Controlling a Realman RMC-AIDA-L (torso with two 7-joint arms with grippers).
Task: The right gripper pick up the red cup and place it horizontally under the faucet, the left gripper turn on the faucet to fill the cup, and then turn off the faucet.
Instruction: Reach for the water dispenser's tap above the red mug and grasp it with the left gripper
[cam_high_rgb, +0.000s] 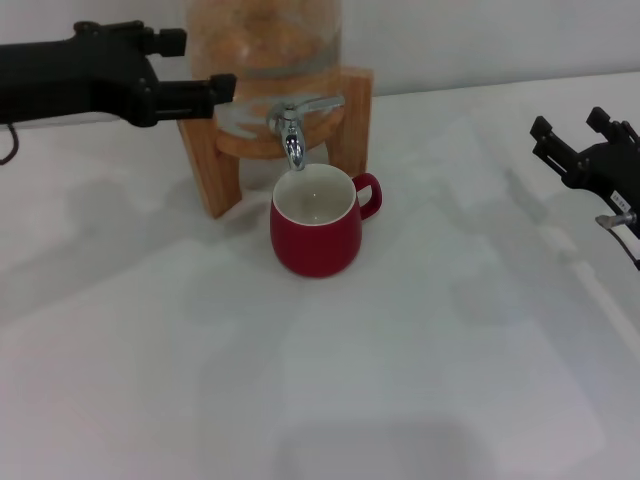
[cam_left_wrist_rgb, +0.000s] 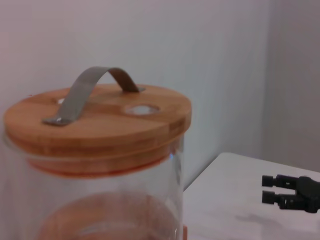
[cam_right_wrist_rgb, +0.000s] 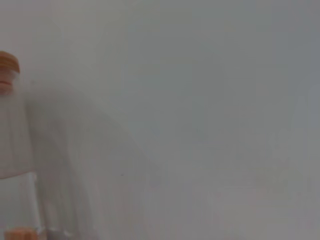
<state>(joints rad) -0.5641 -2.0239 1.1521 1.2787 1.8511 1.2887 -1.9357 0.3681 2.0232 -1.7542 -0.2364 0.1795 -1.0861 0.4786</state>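
The red cup (cam_high_rgb: 316, 232) stands upright on the white table (cam_high_rgb: 400, 380), directly below the faucet (cam_high_rgb: 292, 128) and just in front of the wooden stand (cam_high_rgb: 212, 160). It is a rounded, glossy dark-red mug, wider at the belly than at the rim, with a white inside and a small red loop handle that points away from the left gripper. The spout's tip hangs just above the cup's rim on the stand's side, and nothing grips the cup.

The faucet is a small shiny chrome spigot with a flat lever handle lying across its top, fixed to the glass jar (cam_high_rgb: 265, 40) that sits in the stand. In the left wrist view the jar carries a round wooden lid (cam_left_wrist_rgb: 100, 120) with a bent metal strap handle (cam_left_wrist_rgb: 82, 95).

The left gripper (cam_high_rgb: 205, 95) reaches in from the far side of the jar from the cup's handle, at lever height, its black fingertips just beside the lever's end; the fingers are parted. The right gripper (cam_high_rgb: 570, 140) hangs well apart from the cup, out past the handle side, holding nothing, its fingers spread apart.
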